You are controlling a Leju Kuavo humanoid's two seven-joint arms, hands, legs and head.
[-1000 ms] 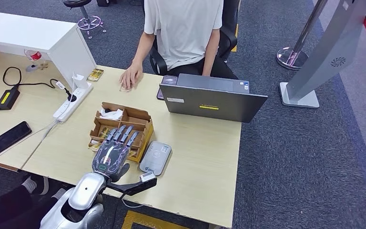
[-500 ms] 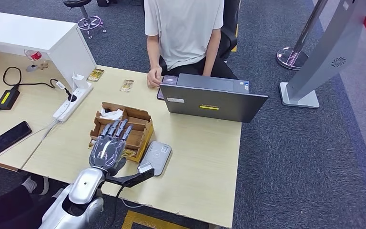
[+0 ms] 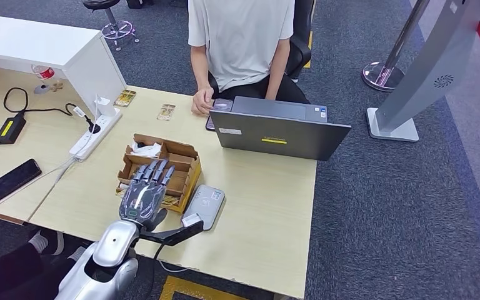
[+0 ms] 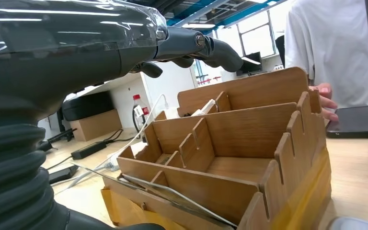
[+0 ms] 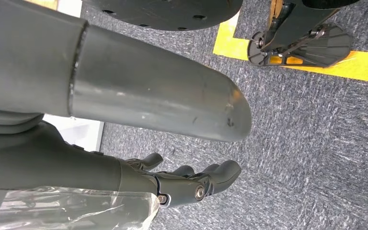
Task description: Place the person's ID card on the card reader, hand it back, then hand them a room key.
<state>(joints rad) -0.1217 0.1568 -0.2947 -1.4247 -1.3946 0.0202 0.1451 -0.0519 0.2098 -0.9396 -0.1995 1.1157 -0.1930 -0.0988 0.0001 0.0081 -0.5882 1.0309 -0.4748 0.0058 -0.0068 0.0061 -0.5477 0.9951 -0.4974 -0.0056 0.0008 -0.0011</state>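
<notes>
The person's hand (image 3: 202,100) has pulled back toward the laptop (image 3: 279,128), leaving the ID card (image 3: 165,112) near the worktop's far edge, so the empty, spread left robot hand (image 3: 145,195) over the wooden organizer (image 3: 160,170) should stay there and curl its fingers down to take a card from the near side.

Counter (image 3: 269,200) clutter beyond the job

A grey laptop (image 3: 279,132) stands open near the seated person (image 3: 240,44); a white power strip (image 3: 97,132), a black phone (image 3: 10,180) and a black charger (image 3: 9,129) lie on the left, with a bottle (image 3: 44,72) behind.
</notes>
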